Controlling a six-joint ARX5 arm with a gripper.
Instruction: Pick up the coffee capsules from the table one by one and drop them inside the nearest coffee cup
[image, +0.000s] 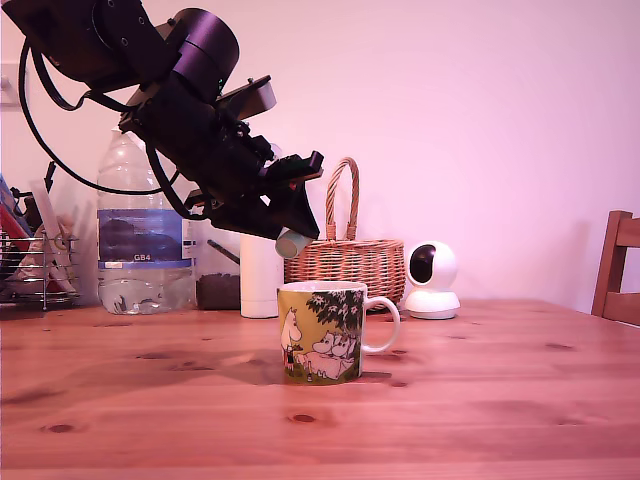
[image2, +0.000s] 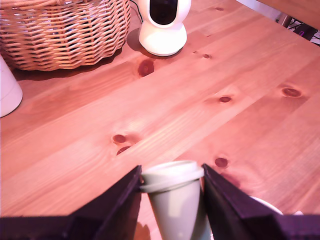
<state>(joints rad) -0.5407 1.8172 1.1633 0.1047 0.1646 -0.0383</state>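
Observation:
The yellow-green coffee cup (image: 322, 332) with white handle and cartoon figures stands upright on the reddish-brown wooden table (image: 480, 400) near the middle of the exterior view. My gripper (image: 288, 240) hangs tilted just above the cup's rim, toward the exterior view's left, shut on a pale greenish-beige coffee capsule (image: 292, 243). In the wrist view the capsule (image2: 173, 192) sits pinched between the two dark fingers (image2: 116, 202), its round flat end pointing out over the table. A sliver of the cup's white rim (image2: 267, 205) shows beside one finger. No other capsule is in view.
Behind the cup stand a wicker basket (image: 345, 262), a white round camera (image: 431, 281), a tall white bottle (image: 260, 277), a large water bottle (image: 140, 240) and a wire rack (image: 35, 268). A wooden chair back (image: 620, 270) rises at the exterior view's right edge.

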